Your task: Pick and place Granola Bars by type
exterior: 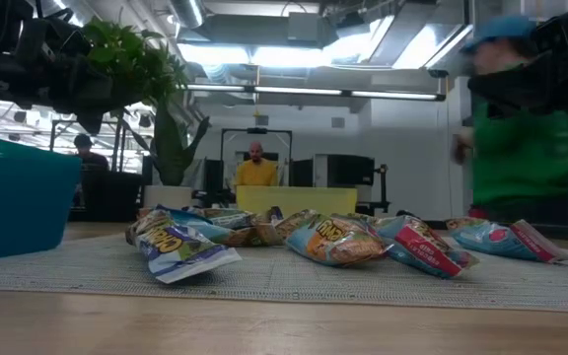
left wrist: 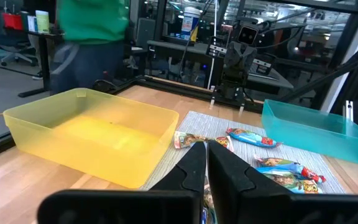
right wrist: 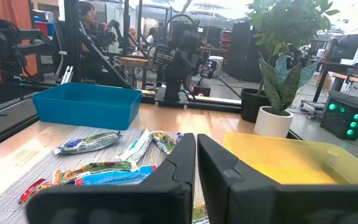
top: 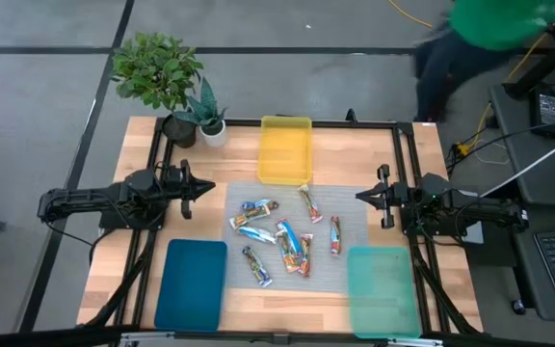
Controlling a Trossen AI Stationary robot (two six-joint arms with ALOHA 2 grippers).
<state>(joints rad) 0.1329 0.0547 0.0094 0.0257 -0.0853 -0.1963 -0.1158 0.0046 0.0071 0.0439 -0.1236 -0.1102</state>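
Several granola bars [top: 287, 241] lie loose on a grey mat [top: 355, 217] in the table's middle. Blue-and-white ones [top: 253, 231] are toward the left, red-and-white ones [top: 335, 234] toward the right, and an orange-faced one [exterior: 338, 240] shows in the low view. My left gripper [top: 205, 190] hovers shut at the mat's left edge, above the table. My right gripper [top: 359, 196] hovers shut at the mat's right edge. Each wrist view looks past shut fingers [left wrist: 207, 165] [right wrist: 196, 165] over the bars [left wrist: 253, 138] [right wrist: 89, 143]. Neither gripper touches anything.
A yellow tray [top: 284, 149] sits at the mat's far edge, a dark blue tray [top: 191, 284] near left and a teal tray [top: 383, 289] near right. Two potted plants [top: 176, 82] stand at the far left corner. A person in green [top: 499, 24] is beyond the far right corner.
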